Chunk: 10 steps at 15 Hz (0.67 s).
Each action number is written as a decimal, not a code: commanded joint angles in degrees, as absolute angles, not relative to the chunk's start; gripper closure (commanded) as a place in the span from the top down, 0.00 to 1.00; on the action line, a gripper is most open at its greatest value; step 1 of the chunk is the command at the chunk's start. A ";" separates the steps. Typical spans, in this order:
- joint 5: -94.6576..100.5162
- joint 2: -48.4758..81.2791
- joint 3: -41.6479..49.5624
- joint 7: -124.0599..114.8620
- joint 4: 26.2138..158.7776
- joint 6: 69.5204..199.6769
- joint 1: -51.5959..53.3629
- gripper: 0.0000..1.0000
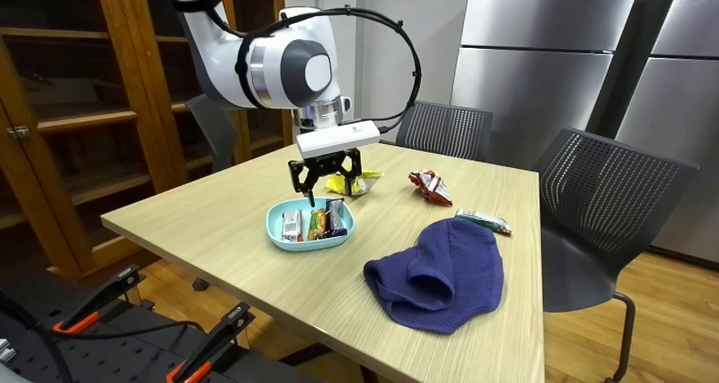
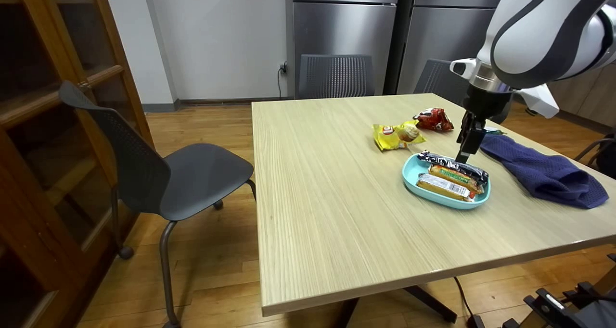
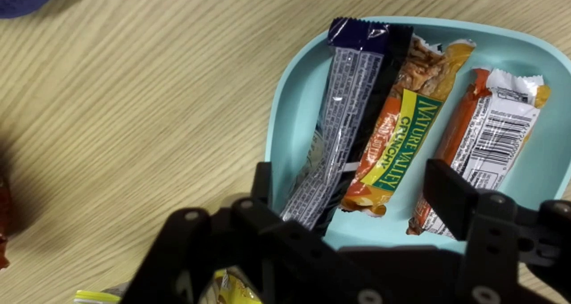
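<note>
My gripper [image 3: 351, 177] stands open above a light blue dish [image 3: 279, 117], with nothing held between its fingers. Three wrapped bars lie side by side in the dish: a dark blue and black bar [image 3: 352, 99], a Nature Valley bar [image 3: 403, 130] in yellow and green, and a white and orange bar [image 3: 499, 134] with a barcode. In the wrist view, one finger [image 3: 262, 179] overlaps the dish's rim beside the dark bar; its opposite covers part of the white bar. Both exterior views put the gripper [image 1: 330, 196] just over the dish's dark-bar side; contact cannot be made out.
A yellow snack bag [image 2: 397, 135] and a red snack bag [image 2: 434, 119] lie on the wooden table beyond the dish. A purple-blue cloth [image 1: 449, 276] is bunched near a green and white packet [image 1: 484, 221]. Chairs [image 1: 595, 220] surround the table.
</note>
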<state>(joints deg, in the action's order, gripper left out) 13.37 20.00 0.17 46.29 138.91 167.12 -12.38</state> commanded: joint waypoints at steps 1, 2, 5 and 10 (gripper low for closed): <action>14.34 19.79 0.79 45.07 138.59 168.00 -11.42 1.00; 14.33 19.76 0.79 44.99 138.58 168.01 -11.32 1.00; 14.10 19.26 1.37 43.56 138.68 168.04 -10.92 1.00; 12.42 17.97 1.17 43.62 138.63 168.47 -13.36 1.00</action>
<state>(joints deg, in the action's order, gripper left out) 12.94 19.78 0.82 44.75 138.47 168.08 -12.28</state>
